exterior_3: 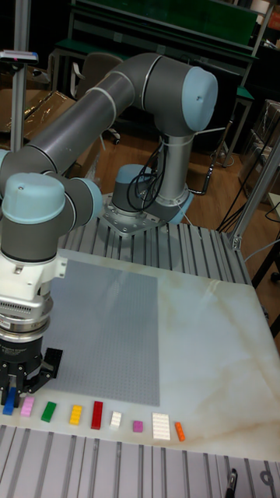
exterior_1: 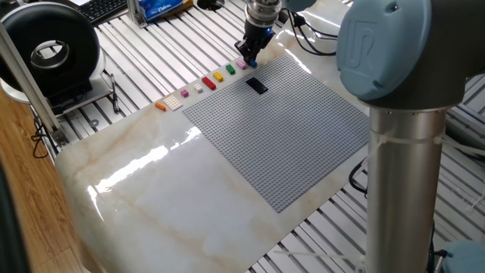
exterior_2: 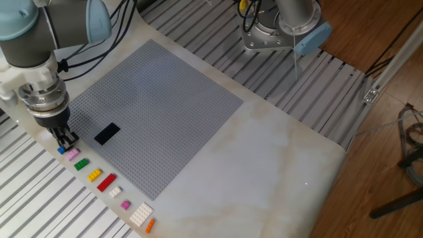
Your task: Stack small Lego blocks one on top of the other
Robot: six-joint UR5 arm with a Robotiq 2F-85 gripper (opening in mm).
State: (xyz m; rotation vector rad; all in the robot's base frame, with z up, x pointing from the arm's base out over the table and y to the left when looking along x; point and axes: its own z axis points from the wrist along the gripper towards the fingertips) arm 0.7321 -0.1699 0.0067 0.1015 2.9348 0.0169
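Observation:
My gripper [exterior_2: 64,141] stands at the end of the brick row beside the grey baseplate [exterior_2: 158,99], fingers pointing down. The blue small Lego block [exterior_2: 61,151] sits at its fingertips, and the fingers look shut on it, at about table height. In the tall fixed view the blue block [exterior_3: 9,405] shows between the fingers of the gripper [exterior_3: 11,394]. The pink-purple block [exterior_2: 72,154] lies right beside it. The black block [exterior_2: 107,133] rests on the baseplate a little inward from the gripper. From the opposite side I see the gripper [exterior_1: 248,58], pink-purple block [exterior_1: 242,65] and black block [exterior_1: 258,86].
A row of other bricks runs along the baseplate edge: green [exterior_2: 81,164], yellow [exterior_2: 95,174], red [exterior_2: 106,182], small white [exterior_2: 115,192], a small pink one [exterior_2: 125,205], a white plate [exterior_2: 141,214], orange [exterior_2: 150,225]. The arm's base [exterior_2: 277,26] stands past the far corner of the marble tabletop.

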